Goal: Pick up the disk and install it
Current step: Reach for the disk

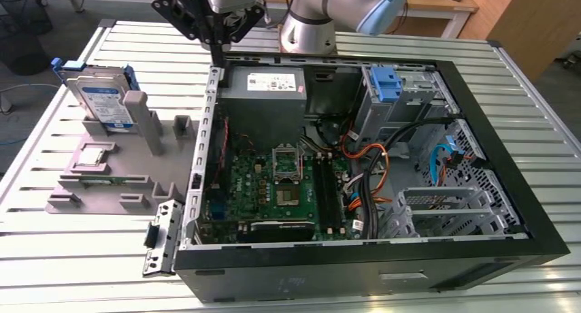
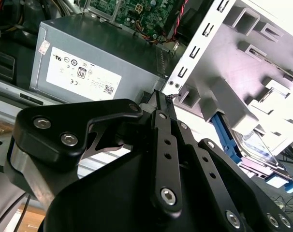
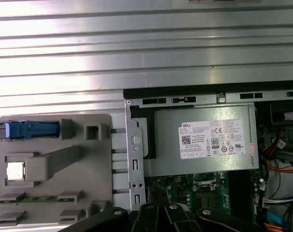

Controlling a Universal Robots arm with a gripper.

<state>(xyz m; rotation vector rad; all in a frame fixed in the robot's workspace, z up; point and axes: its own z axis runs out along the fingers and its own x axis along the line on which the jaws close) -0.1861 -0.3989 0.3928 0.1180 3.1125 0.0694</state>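
The disk [image 1: 102,101] stands upright on edge in a slot of a grey fixture [image 1: 91,194], at the exterior view's left, beside the open computer case [image 1: 508,190]. It is a silver drive with a white-and-blue label in a blue carrier. The first wrist view has it edge-on as a blue strip [image 3: 31,129]; in the second wrist view the disk [image 2: 262,152] lies past the case wall. My gripper [image 1: 220,53] hangs above the case's back left corner, apart from the disk. Its black fingers [image 2: 161,104] meet at the tips with nothing between them, and the gripper [image 3: 161,209] is over the case's edge.
Inside the case sit a grey power supply [image 1: 272,88] with a white label, a green motherboard [image 1: 281,184], cables and a bare blue bracket [image 1: 386,81] in the drive bay. The fixture also carries a processor chip [image 1: 92,155] and a memory stick [image 1: 102,182]. The table [image 1: 81,272] is ribbed metal.
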